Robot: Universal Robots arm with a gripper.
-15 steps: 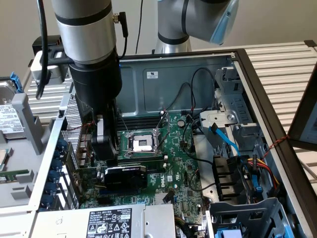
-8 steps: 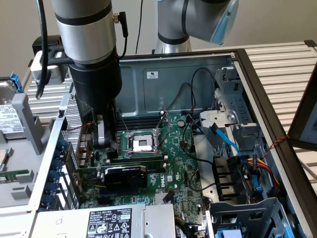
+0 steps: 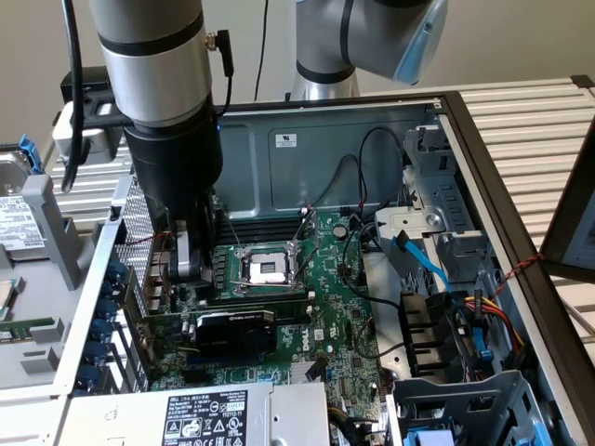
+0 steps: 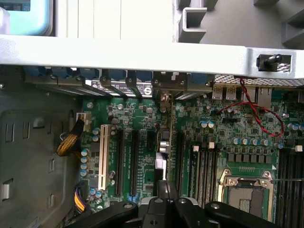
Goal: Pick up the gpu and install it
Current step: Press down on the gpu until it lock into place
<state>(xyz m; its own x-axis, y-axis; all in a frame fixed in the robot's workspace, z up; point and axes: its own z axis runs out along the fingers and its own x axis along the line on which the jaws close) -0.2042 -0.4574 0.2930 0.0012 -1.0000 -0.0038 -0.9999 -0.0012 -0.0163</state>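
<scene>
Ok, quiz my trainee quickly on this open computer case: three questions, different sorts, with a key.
1. True or false: the green card with black fan shroud lies outside the grey metal case.
2. Is the black gripper open or shut?
3. The silver square processor socket is: A under a cooler, B bare, C hidden by cables.
Key: 1 false, it stands upright on the green motherboard; 2 shut; 3 B.

Plain beige wall (image 3: pixel 521 42) at back; slatted metal desk (image 3: pixel 530 121) w/ pale ridged top; even, soft indoor light, no strong shadows.
</scene>
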